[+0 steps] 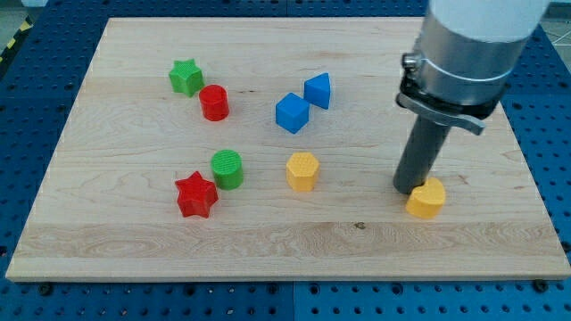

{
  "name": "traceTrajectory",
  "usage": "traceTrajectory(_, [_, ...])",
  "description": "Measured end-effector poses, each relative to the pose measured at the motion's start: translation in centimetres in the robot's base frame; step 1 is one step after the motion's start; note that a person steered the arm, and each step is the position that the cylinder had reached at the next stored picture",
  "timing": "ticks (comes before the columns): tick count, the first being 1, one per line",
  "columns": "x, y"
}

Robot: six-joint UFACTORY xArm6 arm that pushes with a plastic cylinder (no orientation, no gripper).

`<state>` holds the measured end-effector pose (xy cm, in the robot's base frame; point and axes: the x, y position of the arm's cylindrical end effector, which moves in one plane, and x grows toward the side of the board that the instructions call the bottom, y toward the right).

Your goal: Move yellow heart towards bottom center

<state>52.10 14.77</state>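
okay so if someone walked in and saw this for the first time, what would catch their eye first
Probably the big grey arm at the view's upper right, its dark rod ending with my tip right against the yellow heart. Next, the coloured blocks scattered over the wooden board, such as the two blue blocks near its middle top.

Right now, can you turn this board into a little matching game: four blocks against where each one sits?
Blocks:
1. green star
2. red star
3. yellow heart
4. blue cube

Places:
A. touching my tip, at the view's right
B. view's top left, beside the red cylinder
C. near the middle top, next to another blue block
D. lower left, beside the green cylinder

Pairs: 1-B, 2-D, 3-A, 4-C
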Motion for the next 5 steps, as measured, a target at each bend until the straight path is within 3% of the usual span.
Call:
traceTrajectory(2, [-1.1,4.1])
traceTrajectory(3, [1.1,5.8])
traceTrajectory(5, [2.4,3.3])
